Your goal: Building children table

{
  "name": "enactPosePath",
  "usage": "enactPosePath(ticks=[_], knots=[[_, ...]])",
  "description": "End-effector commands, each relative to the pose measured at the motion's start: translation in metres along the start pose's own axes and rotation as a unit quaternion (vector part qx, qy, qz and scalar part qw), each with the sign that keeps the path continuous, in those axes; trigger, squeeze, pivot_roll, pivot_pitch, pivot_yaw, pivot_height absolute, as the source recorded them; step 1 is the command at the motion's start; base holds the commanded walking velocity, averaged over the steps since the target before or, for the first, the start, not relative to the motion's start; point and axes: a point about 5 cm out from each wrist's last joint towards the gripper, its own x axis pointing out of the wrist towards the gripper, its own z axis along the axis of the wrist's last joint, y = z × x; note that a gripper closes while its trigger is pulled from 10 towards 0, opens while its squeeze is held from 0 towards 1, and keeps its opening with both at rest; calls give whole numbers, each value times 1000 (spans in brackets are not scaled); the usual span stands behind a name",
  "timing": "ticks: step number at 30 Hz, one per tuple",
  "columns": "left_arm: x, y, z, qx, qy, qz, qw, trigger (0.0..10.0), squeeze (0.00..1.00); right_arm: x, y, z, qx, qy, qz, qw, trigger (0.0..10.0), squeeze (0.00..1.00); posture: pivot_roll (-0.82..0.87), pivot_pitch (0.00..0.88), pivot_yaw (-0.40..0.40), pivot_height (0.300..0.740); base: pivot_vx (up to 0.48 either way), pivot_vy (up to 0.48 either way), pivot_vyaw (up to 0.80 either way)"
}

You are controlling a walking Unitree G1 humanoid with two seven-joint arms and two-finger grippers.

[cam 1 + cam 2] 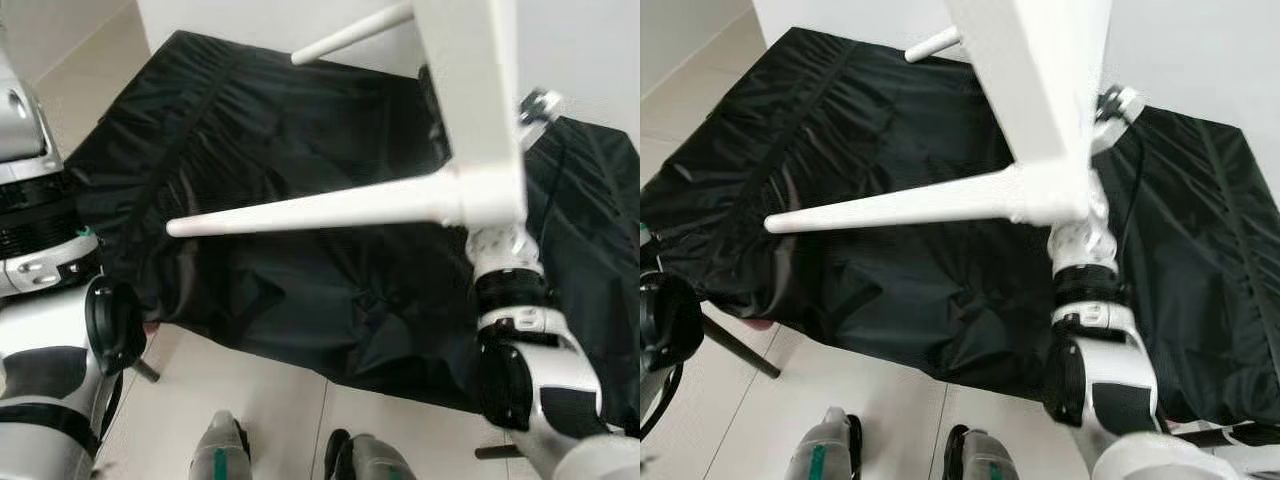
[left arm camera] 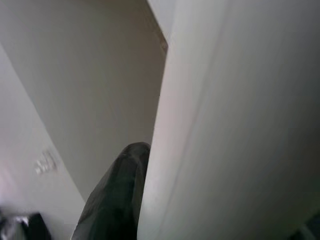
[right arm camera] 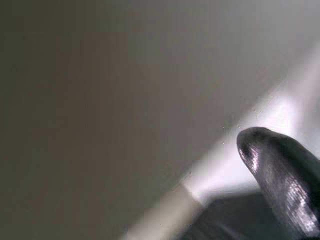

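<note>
On the left, our left arm [image 1: 50,330] is raised, its gripper well above a surface draped in black cloth [image 1: 300,130]. Moving right, we're lifting the white children's table [image 1: 470,100] on its side above that cloth, two legs [image 1: 300,212] already fitted. Our right gripper [image 3: 280,185] is pressing against its panel; we cannot tell either gripper's jaws. Remaining legs are out of sight.

I count one white table top [image 1: 470,80] with two white legs [image 1: 310,212] fitted, one black cloth [image 1: 280,290] spread below, two silver arms [image 1: 525,340], and my two feet [image 1: 222,455] on the floor
</note>
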Motion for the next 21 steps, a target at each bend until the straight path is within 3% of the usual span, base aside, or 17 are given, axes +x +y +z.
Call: enactPosePath(ticks=[1,6,10,13,17,19,21], knots=[[3,-58,0,-95,-3,-169,981,10000,0,38,42,14,-6,-21,111,994,10000,0,176,34,-89,740,0,0,0],[5,-60,0,-109,-2,-185,977,10000,0,60,55,43,-1,-73,144,987,10000,0,172,27,-87,740,0,0,0],[5,-62,-2,-119,3,-195,974,10000,0,67,58,52,-2,-89,152,984,10000,0,170,25,-88,740,0,0,0],[0,-77,-4,-142,13,-235,962,10000,0,76,62,72,-2,-123,163,979,10000,0,173,24,-94,740,0,0,0],[-7,-92,-7,-146,25,-261,954,10000,0,77,59,81,-14,-136,156,978,10000,0,168,28,-92,740,0,0,0],[-7,-92,-7,-146,25,-261,954,10000,0,77,59,81,-14,-136,156,978,10000,0,168,28,-92,740,0,0,0],[-10,-100,-10,-174,52,-271,945,10000,0,76,53,85,-21,-138,142,980,10000,0,164,30,-91,740,0,0,0]])
